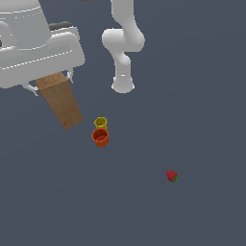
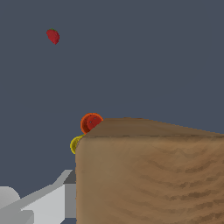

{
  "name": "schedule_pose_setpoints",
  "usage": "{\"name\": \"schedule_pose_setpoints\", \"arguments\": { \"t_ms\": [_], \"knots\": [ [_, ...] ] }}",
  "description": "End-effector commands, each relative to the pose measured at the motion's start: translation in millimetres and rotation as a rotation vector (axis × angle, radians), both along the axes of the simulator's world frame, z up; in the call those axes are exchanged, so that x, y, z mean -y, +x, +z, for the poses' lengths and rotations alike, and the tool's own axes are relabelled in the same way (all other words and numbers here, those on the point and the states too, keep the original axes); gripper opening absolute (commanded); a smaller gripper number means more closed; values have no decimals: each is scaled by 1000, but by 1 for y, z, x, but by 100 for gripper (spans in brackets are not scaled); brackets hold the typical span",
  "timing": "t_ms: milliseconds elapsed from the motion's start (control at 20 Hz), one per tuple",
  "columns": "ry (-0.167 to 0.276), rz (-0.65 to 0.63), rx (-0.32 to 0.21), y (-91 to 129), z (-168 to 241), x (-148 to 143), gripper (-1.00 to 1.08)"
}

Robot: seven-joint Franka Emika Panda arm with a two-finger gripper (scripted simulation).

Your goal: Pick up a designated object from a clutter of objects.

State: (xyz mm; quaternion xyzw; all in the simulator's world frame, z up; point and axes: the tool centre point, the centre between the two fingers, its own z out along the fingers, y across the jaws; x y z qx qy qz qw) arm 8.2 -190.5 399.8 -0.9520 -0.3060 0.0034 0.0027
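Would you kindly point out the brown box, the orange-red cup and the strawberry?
Brown box [image 1: 61,101], exterior view, on its long front face.
Orange-red cup [image 1: 100,138], exterior view, on its open mouth.
Strawberry [image 1: 171,176], exterior view, on its red body.

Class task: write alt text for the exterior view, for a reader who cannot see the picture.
A white robot hand is at the top end of a tall brown box at the exterior view's upper left, on a dark grey floor. A small yellow cup and an orange-red cup stand close together nearby, and a tiny strawberry lies apart toward the lower right.
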Motion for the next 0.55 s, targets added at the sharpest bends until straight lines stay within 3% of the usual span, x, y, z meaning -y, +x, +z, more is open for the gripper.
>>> {"name": "schedule_pose_setpoints", "arguments": {
  "t_ms": [0,500],
  "knots": [
    [-3,2,8,1,15,9,-100],
    [-3,2,8,3,29,22,-100]
  ]
}}
